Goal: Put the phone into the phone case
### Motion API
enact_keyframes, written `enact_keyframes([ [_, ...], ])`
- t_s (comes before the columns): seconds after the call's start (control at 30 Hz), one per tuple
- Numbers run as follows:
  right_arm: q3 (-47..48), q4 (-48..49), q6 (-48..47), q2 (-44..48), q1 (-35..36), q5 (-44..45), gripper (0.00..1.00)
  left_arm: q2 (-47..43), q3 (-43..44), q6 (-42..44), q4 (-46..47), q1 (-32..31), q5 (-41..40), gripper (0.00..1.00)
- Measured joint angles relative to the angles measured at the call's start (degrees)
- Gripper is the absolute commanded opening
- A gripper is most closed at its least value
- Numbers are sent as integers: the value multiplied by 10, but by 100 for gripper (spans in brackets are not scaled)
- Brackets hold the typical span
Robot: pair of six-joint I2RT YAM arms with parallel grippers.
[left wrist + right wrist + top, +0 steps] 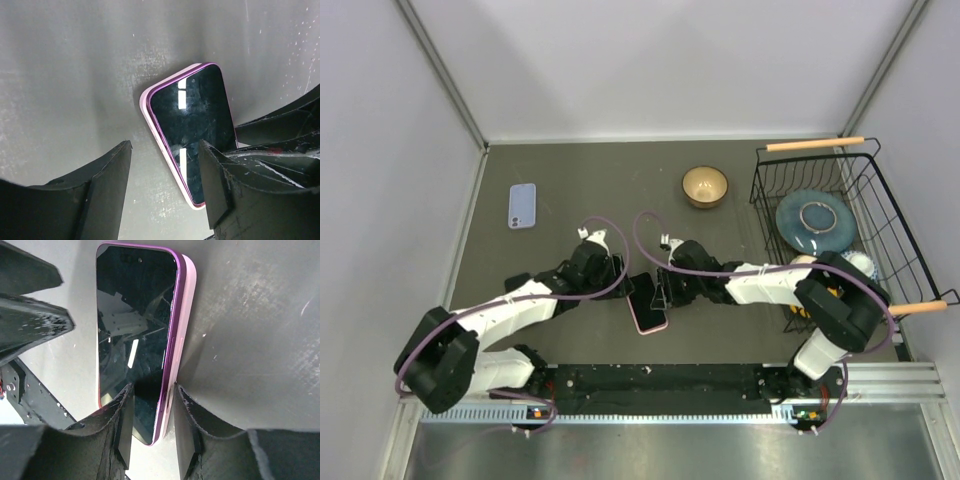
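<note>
Black fingers (120,432) of the right claw (153,390) stand close together, at the near end of the phone (135,315). The phone runs straight away from this claw, dark glass upward, with a purple frame. Under it lies the pink phone case (186,300), whose wall shows as a broad strip along the phone's side by the claw's right finger. Whether the phone is pressed fully down into the case cannot be told.

The left claw (165,150) faces the same phone from the other side with its jaws wide apart, holding nothing. Its right finger (220,190) covers the phone's near corner, and its left finger stands clear over bare tabletop. Just past that right finger, the tips of the right claw reach in to the phone's edge. In the overhead view both claws meet over the phone, in the near half of the table.

The dark grey table (580,180) spreads out from there. Beyond the left claw, well apart and toward the far-left corner, lies a pale blue flat piece (522,205) shaped like a phone. Beyond the right claw sits a tan bowl (705,186), upright. Farther to that claw's right stands a black wire rack (880,215) holding a blue plate (817,220).
</note>
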State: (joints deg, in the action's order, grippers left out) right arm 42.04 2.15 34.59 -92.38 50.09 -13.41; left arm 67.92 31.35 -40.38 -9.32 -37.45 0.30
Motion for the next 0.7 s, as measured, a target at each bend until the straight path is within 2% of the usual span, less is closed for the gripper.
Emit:
enact_keyframes([
  [0.17, -15, 31, 18, 5, 1, -5, 59, 45, -4, -2, 27, 0, 21, 54],
  [0.27, -19, 33, 26, 17, 4, -2, 66, 63, -7, -2, 32, 0, 27, 52],
  [0.5, -27, 30, 39, 31, 4, 7, 73, 74, -12, -1, 46, 0, 36, 41],
  [0.63, -27, 57, 46, 20, 3, -5, 73, 74, -26, -2, 78, 1, 53, 27],
  [0.7, -27, 76, 52, 12, 2, -16, 74, 75, -28, -1, 85, 2, 63, 26],
])
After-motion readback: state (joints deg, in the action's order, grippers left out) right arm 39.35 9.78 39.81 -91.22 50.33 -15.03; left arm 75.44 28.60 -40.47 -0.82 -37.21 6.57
